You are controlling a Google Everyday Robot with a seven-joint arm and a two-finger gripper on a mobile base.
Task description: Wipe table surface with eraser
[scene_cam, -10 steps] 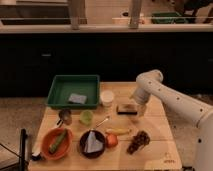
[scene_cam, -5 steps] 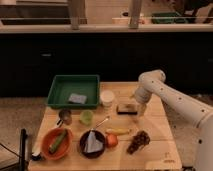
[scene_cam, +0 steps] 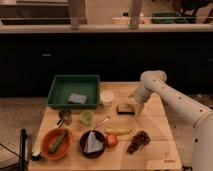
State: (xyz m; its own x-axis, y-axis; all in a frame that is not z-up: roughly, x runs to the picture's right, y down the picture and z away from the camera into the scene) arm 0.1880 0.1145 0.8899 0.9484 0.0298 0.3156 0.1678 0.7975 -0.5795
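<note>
The light wooden table surface (scene_cam: 155,135) fills the lower middle of the camera view. The eraser (scene_cam: 125,108), a small dark block with a brownish top, lies on the table just right of the white cup (scene_cam: 107,97). My gripper (scene_cam: 138,107) hangs from the white arm at the eraser's right end, a few centimetres above it and not touching it.
A green tray (scene_cam: 62,92) with a grey-blue pad (scene_cam: 77,98) stands at the back left. Near the front lie an orange bowl (scene_cam: 57,142), a dark bowl (scene_cam: 92,143), a banana (scene_cam: 119,131), an orange fruit (scene_cam: 112,140), dark grapes (scene_cam: 138,141), a green cup (scene_cam: 87,117).
</note>
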